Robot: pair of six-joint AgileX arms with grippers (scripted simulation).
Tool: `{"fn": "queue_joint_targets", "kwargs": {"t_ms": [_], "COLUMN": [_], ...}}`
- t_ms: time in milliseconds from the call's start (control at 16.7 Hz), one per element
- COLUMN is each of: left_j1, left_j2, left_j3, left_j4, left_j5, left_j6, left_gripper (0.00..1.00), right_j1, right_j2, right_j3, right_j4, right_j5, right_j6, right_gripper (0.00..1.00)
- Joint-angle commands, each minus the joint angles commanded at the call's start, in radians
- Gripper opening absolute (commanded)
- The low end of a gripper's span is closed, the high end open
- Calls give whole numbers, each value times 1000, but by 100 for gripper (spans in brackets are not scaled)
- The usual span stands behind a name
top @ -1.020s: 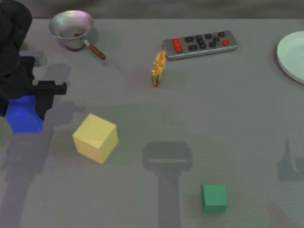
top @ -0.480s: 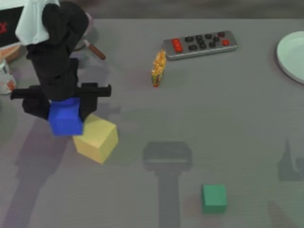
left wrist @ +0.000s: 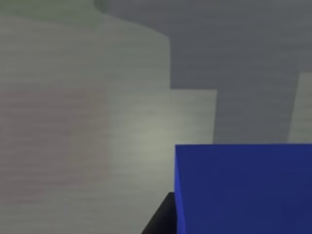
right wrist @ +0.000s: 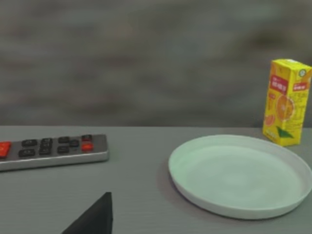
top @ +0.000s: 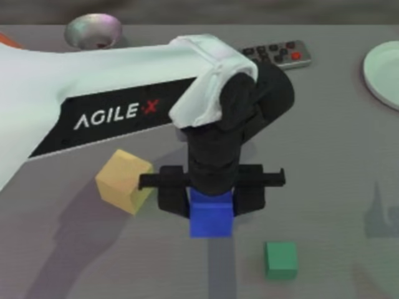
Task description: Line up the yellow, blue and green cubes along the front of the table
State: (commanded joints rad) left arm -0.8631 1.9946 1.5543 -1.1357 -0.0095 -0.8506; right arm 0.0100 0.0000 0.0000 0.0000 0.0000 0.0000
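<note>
Near the counter's (top: 336,156) front middle, your left gripper (top: 211,194) clamped the blue cube (top: 211,215), between the yellow cube (top: 123,180) at left and the green cube (top: 280,260) front-right. Your right gripper's state you couldn't tell; its wrist view faced a white plate (right wrist: 240,176) and remote (right wrist: 51,150).

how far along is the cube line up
Nothing is lined up yet. In hand: the left tool holds the blue cube between the yellow cube and the green cube; whether it touches the table is unclear. Left: release blue, then bring yellow forward into line with green. The right arm is out of the top view.
</note>
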Motion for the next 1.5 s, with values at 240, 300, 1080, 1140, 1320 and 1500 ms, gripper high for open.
{"fn": "queue_joint_targets", "kwargs": {"t_ms": [240,300,1080,1140,1320,1500], "left_j1": [-87,-87,-88,-88,-88,-88], "left_j2": [-15,-15,62,63,63,63], "left_j3": [8,8,-167,-168,-168,-168], "left_j4": [-1,-1,252,253,253,253], "left_j5": [-4,-4,-3,-3,-3,-3], "left_j6": [-87,-87,-87,-87,-87,-87], "left_gripper": [0,0,0,0,8,30], "right_j1": [0,0,0,0,0,0], "right_j2": [0,0,0,0,0,0], "right_j3": [0,0,0,0,0,0], "right_j4": [0,0,0,0,0,0], "right_j5": [0,0,0,0,0,0], "right_j6": [0,0,0,0,0,0], "right_gripper": [100,100,100,100,100,100]}}
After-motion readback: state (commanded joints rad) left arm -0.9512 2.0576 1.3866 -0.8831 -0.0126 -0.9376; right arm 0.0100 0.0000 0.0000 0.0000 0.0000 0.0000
